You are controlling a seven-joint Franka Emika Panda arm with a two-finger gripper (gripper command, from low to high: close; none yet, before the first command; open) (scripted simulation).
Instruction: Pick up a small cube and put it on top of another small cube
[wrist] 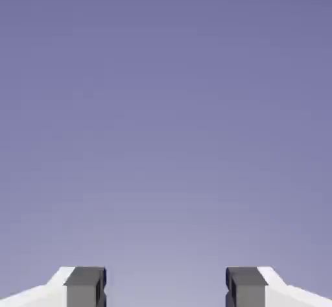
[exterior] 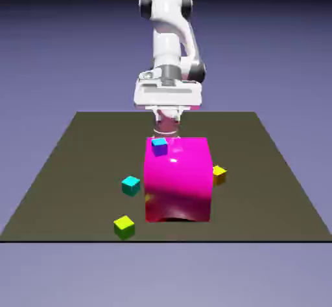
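The claw (wrist: pixel 166 289) stood open with nothing in it: in the hand view its two grey fingertips (wrist: pixel 84 286) sat well apart at the bottom edge, and only plain blue-violet backdrop showed between and above them. In the exterior view the claw hung below the white hand, above the back top edge of the big magenta block (exterior: pixel 179 179), so its tips were not hidden there. The white arm (exterior: pixel 170 37) rose behind it from the far edge of the tabletop (exterior: pixel 71 163).

A tiny blue-and-purple cube (exterior: pixel 159 146) showed at the magenta block's top, by its back corner toward the exterior view's left, just below the claw. The block itself stood near the middle of the dark tabletop.

The tiny teal-cyan cube (exterior: pixel 130 185) lay on the tabletop just beside the block, on the exterior view's left. The tiny lime yellow-green cube (exterior: pixel 124 226) lay nearer the front edge of the tabletop, a little in front of the teal one and apart from it, also left of the block. Both rested flat on the surface, well away from the claw. An orange-yellow cube (exterior: pixel 219 174) sat against or just beside the block's other side, on the exterior view's right; whether it touched the block could not be told.
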